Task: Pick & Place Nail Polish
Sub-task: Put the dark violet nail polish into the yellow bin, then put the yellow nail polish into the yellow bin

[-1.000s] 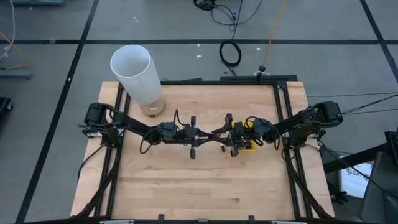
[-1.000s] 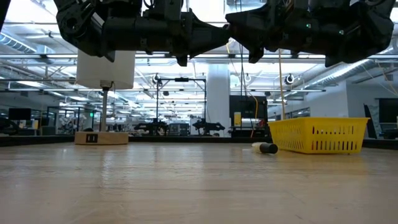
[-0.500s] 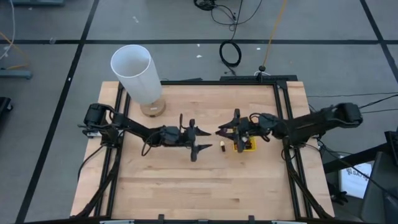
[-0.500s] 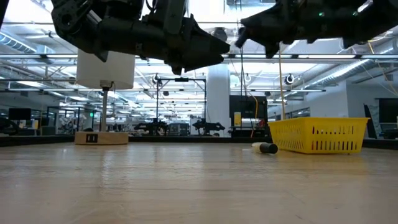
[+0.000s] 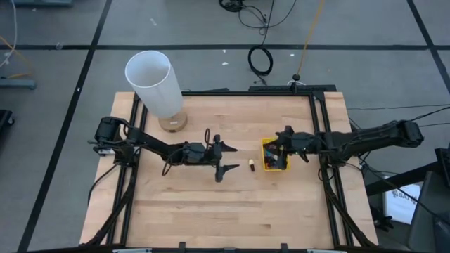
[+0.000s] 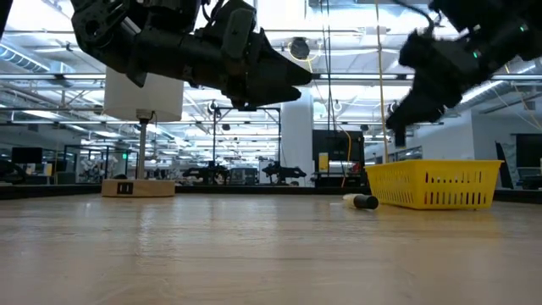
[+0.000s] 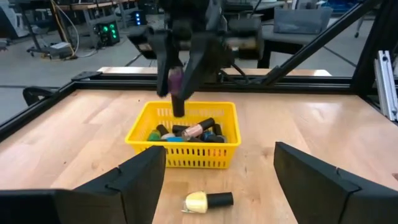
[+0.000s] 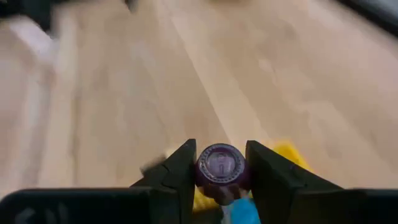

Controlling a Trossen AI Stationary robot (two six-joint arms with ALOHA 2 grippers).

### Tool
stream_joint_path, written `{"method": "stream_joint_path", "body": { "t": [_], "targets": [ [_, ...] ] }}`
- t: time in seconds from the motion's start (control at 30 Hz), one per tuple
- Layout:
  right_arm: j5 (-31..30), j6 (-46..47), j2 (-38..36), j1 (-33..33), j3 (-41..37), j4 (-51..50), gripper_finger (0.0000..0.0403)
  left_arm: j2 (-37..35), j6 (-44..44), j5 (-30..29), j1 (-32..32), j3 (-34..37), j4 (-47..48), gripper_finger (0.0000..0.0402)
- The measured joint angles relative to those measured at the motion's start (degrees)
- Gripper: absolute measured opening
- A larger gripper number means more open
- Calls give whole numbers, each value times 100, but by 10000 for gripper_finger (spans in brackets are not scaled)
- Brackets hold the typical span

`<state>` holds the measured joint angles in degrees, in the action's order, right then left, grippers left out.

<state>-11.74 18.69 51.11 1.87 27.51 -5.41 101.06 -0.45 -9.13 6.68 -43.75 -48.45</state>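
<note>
My right gripper (image 7: 178, 74) hangs above the yellow bin (image 7: 183, 134) at the table's right, shut on a purple nail polish bottle (image 8: 221, 167). Several more bottles lie inside the bin (image 5: 273, 154). A pale yellow bottle with a dark cap (image 7: 207, 201) lies on its side on the table just left of the bin (image 6: 432, 185). My left gripper (image 5: 226, 158) hovers open mid-table, facing the bin, with nothing between its fingers. My right gripper pinches the purple bottle's glass body (image 7: 176, 79) between its two fingers. The fingers come from above, pointing down. The bottle hangs upside down, its dark cap (image 7: 178, 107) below the fingertips, clear of the bin and the bottles in it.
A big white cylinder (image 5: 151, 81) stands on a small wooden base (image 6: 138, 187) at the table's far left corner. Black frame rails (image 5: 320, 133) run along the table's sides. Bare wood spans the near half of the table (image 5: 225, 211).
My left gripper has opened and let go of the purple bottle, drawing back slightly toward the table's left. My right gripper, holding that bottle, has pulled away toward the table's right edge and tipped down over the yellow bin.
</note>
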Motion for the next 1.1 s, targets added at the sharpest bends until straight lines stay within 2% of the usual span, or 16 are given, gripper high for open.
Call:
{"method": "stream_joint_path", "body": {
  "t": [0.23,0.47,0.67,0.8,0.93,1.1],
  "targets": [
    [-47,663,4,-117,-630,44,109,0,-8,2,7,0,71,274],
    [-43,765,4,-192,-765,67,112,2,-21,0,7,0,71,267],
    [-27,740,4,-190,-765,85,230,2,-159,2,7,0,71,266],
    [-48,725,3,-190,-765,90,286,2,-163,2,7,0,71,265],
    [-47,721,-9,-190,-765,211,311,2,-261,0,7,0,71,264],
    [-23,387,-11,-190,-765,999,315,100,-439,-126,41,-134,78,266]
  ]
}}
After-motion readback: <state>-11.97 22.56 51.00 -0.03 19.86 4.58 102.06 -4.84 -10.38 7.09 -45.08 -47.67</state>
